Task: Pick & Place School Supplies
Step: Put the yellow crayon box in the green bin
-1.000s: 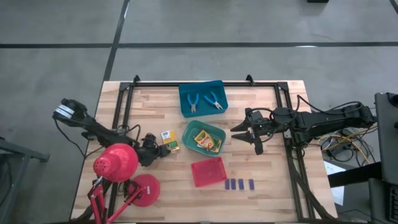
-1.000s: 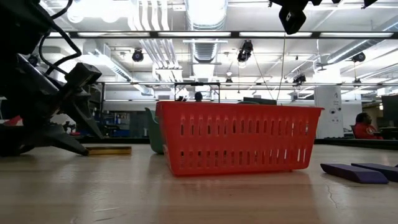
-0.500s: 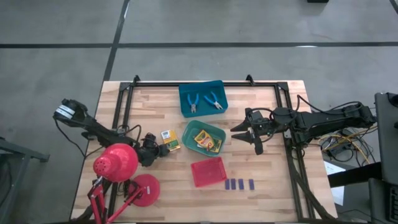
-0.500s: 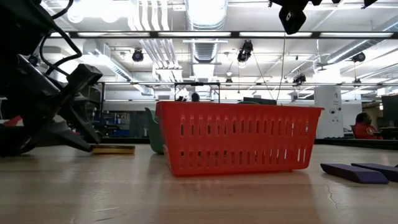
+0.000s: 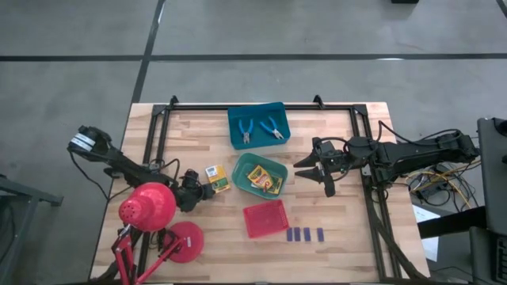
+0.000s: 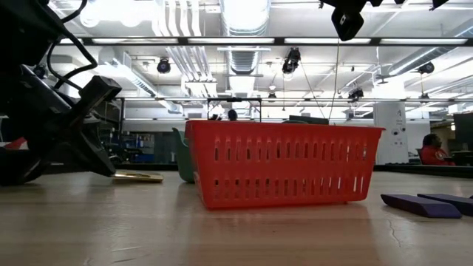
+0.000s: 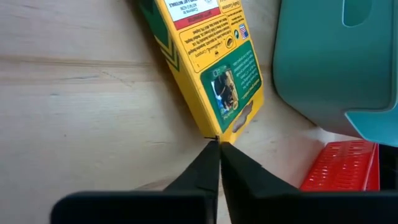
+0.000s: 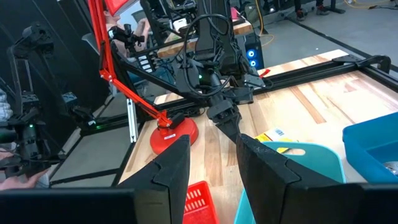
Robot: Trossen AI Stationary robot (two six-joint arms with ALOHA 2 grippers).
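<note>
A flat yellow-and-green box (image 5: pixel 215 177) lies on the wood just left of the green tray (image 5: pixel 279 168), which holds more such boxes (image 5: pixel 264 179). My left gripper (image 5: pixel 203 187) is shut, low over the table, with its tips at that box's corner (image 7: pixel 219 138). Two blue-handled tools (image 5: pixel 258 130) lie in the blue tray (image 5: pixel 238 119). Dark blue-purple blocks (image 5: pixel 305 234) lie on the table right of the red tray (image 5: pixel 265 218). My right gripper (image 5: pixel 314 179) hovers open, right of the green tray, with nothing between its fingers. My left gripper's shut fingertips (image 7: pixel 210 155) meet the yellow-and-green box at its nearest corner (image 7: pixel 225 133). They slant down from the table's left side. The box lies flat on the wood. Whether a bit of its edge is caught between the tips, I cannot tell.
A red desk lamp (image 5: pixel 148 207) stands at the near left, close beside my left arm. A black frame (image 5: pixel 261 104) runs along the table's far edge and down both sides. Bare wood shows between the lamp and the red tray. People sit in the room behind.
My left gripper has shut its fingers at the box's corner without moving over the table. In the low view the box has shifted a little away from the gripper, toward the green tray.
</note>
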